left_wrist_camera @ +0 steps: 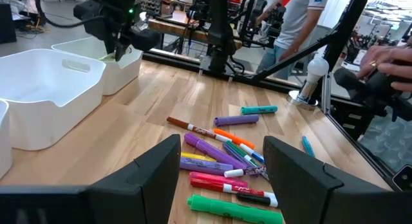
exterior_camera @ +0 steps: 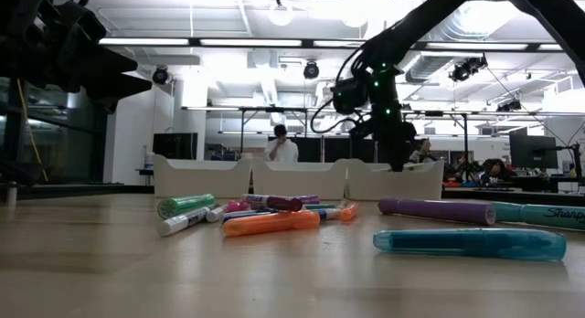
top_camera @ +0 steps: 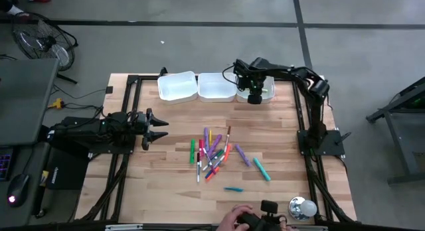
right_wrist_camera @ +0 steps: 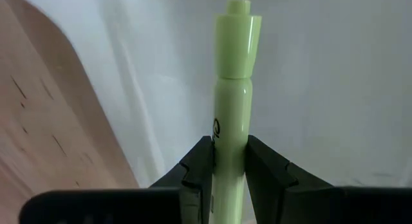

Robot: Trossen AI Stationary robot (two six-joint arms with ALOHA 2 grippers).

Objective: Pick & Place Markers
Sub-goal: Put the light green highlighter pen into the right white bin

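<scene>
On the wooden table (top_camera: 153, 184), we hold a pale green marker (right_wrist_camera: 233, 89) pinched in our right claw (top_camera: 254, 97) over the right-hand tray (top_camera: 265, 97); our left claw (top_camera: 154, 128) waits half open, and the marker pile (top_camera: 212, 154) remains.

Grey concrete floor (top_camera: 199, 38), bright ceiling lights (exterior_camera: 279, 15).

R tool (right_wrist_camera: 228, 166) clamped, arm reaching far; L tool (top_camera: 157, 127) half open, waiting.

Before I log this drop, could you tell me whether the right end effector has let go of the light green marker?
Not yet: the right end effector is shut on the light green marker, over the white tray.
</scene>
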